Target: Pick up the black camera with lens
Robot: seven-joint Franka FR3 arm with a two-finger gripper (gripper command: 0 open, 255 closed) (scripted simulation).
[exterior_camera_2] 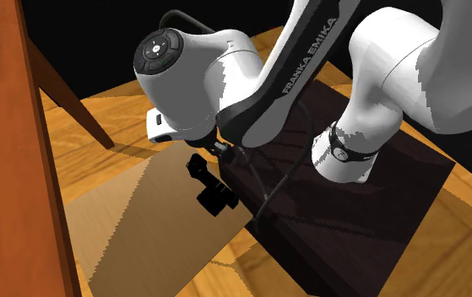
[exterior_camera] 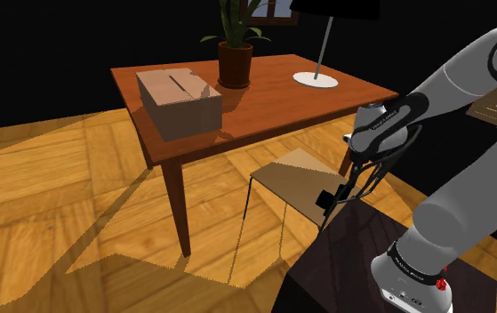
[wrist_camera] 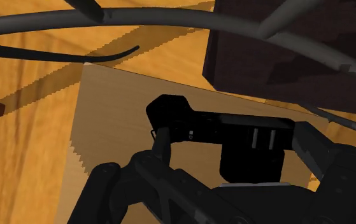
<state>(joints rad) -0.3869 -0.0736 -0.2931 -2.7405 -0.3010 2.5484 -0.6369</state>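
Observation:
The black camera (wrist_camera: 221,135) lies lens-forward at the near edge of a light wooden seat (wrist_camera: 113,121). My gripper (wrist_camera: 228,143) is down over it. The left fingertip (wrist_camera: 161,141) presses against the camera body beside its grip block, and the right fingertip (wrist_camera: 316,149) sits against the other end, so the fingers clasp it. In the second exterior view the camera (exterior_camera_2: 217,199) hangs just below the white hand, at the gripper (exterior_camera_2: 204,173). From the shoulder view the camera (exterior_camera: 330,197) sits low by the seat's corner. Whether it clears the seat I cannot tell.
The dark stand (exterior_camera_2: 369,211) borders the seat (exterior_camera_2: 141,228). A reddish wooden table (exterior_camera: 264,102) carries a cardboard box (exterior_camera: 180,102), a potted plant (exterior_camera: 236,53) and a lamp base (exterior_camera: 316,80). Grey cables (wrist_camera: 170,19) hang across the wrist view. The floor is wood parquet (exterior_camera: 51,204).

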